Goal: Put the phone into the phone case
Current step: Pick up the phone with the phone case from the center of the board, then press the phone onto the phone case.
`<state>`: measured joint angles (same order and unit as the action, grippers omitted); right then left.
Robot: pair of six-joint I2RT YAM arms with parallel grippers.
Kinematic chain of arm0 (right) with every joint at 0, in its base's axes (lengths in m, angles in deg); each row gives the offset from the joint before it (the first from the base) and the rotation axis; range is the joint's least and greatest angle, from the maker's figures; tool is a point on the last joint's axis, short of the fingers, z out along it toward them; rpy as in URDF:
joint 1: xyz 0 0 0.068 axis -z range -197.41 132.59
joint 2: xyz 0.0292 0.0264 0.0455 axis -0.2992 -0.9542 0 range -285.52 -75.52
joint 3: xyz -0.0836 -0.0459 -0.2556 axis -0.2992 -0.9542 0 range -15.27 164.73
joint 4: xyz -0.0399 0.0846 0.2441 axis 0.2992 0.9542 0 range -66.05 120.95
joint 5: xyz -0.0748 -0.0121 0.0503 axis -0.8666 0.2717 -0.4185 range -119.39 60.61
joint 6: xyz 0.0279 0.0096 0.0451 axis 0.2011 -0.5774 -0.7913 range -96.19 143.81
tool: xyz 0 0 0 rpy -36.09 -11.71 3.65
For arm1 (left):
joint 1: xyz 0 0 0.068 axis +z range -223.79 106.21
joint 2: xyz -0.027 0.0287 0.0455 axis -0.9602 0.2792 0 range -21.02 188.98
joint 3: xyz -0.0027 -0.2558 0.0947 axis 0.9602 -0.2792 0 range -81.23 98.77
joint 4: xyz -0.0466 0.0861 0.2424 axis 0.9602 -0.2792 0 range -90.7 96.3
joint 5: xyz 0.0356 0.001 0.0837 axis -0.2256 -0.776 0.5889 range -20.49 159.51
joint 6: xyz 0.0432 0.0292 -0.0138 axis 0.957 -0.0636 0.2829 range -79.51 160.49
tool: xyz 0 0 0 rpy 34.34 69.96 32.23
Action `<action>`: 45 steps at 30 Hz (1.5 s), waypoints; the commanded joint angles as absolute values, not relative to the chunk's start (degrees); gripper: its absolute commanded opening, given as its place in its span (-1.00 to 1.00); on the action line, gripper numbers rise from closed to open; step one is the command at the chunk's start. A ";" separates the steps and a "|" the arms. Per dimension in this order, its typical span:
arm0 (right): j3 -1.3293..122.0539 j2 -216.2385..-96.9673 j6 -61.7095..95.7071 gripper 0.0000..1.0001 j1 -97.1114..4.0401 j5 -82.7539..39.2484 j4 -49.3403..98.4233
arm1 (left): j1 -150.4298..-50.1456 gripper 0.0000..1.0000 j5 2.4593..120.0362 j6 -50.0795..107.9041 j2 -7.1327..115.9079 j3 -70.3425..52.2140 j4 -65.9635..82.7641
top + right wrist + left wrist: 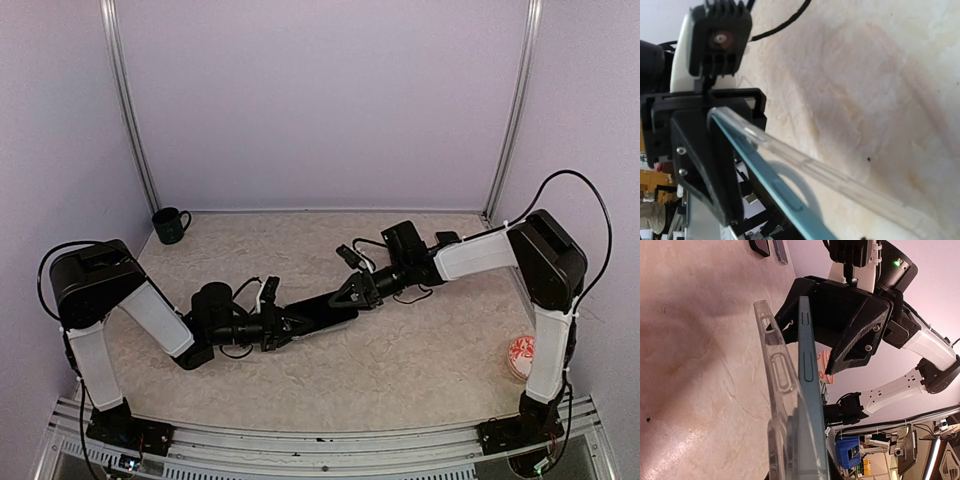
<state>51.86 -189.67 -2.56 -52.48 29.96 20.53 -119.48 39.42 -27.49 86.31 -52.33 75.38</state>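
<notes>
In the top view the teal phone [322, 311] hangs above the table between both grippers. My left gripper [290, 325] is shut on its near-left end, together with the clear phone case [774, 385]. My right gripper [353, 297] is open around the phone's other end. In the left wrist view the phone [807, 390] lies edge-on against the case, and the right gripper [807, 315] straddles its far end. In the right wrist view the phone [772, 187] and the case [840, 177] meet at the left gripper [715, 120] and spread apart toward the right gripper's end.
A dark green mug [170, 225] stands at the back left corner. A red-and-white patterned round object [520, 352] lies at the right edge. Small dark items [348, 253] lie behind the grippers and also show in the left wrist view [760, 246]. Metal posts stand at the back corners.
</notes>
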 commanded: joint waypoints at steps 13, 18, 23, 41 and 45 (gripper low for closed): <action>45.79 -176.54 2.19 0.01 -47.77 30.95 27.82 | -119.82 -0.84 32.29 -23.79 81.75 -52.16 83.60; 41.54 -171.93 0.92 0.01 -46.72 32.78 25.48 | -120.18 -0.85 31.30 -20.71 78.45 -51.97 81.18; 38.67 -168.46 -0.46 0.01 -46.58 36.58 22.73 | -120.53 -0.85 30.41 -18.08 75.41 -51.58 78.49; 25.10 -165.85 -34.79 0.00 -47.24 51.76 -26.70 | -123.20 -0.85 26.84 -16.89 73.13 -49.96 83.65; 23.74 -166.95 -40.67 -0.01 -48.00 51.80 -34.66 | -123.83 -0.85 26.59 -16.55 73.19 -49.18 83.51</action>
<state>25.09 -165.85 -32.04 -46.90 50.00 -21.48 -122.82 27.55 -18.23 75.23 -52.09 77.56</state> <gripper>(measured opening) 0.497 0.122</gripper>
